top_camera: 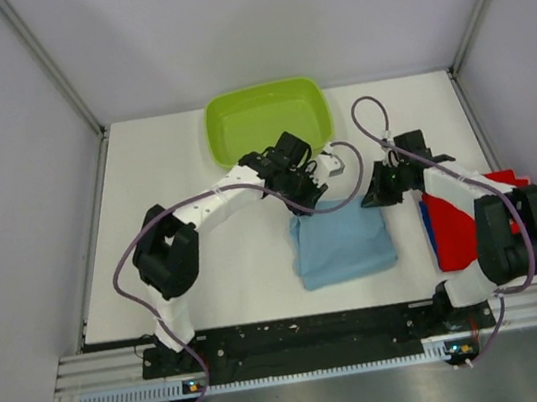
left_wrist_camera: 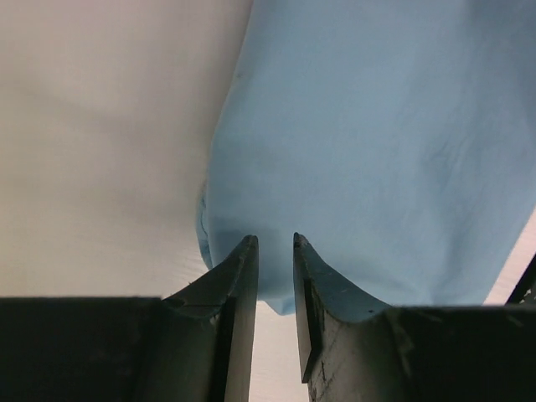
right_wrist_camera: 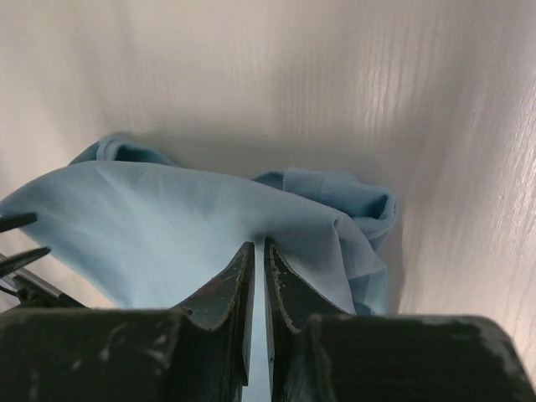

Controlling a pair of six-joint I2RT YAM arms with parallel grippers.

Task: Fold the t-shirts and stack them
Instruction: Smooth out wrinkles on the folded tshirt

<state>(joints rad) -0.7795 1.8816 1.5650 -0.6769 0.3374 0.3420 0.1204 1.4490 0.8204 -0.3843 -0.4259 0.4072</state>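
Tee (top_camera: 344, 243), light blue, lies folded mid-way across the bench (top_camera: 251, 289), well apart from the red and dark blue tees (top_camera: 450, 229). Right gripper (right_wrist_camera: 259, 248) is shut and empty just above its far edge. Left gripper (left_wrist_camera: 275, 243) stands narrowly parted at the corner; whether it grips, I cannot tell.

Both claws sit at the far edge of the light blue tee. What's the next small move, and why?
Probably open the right claw and lower it a little. The right claw is shut and empty over the far edge of the light blue t-shirt, and the left claw is nearly shut at its other far corner, so the right one must open before it can take the cloth.
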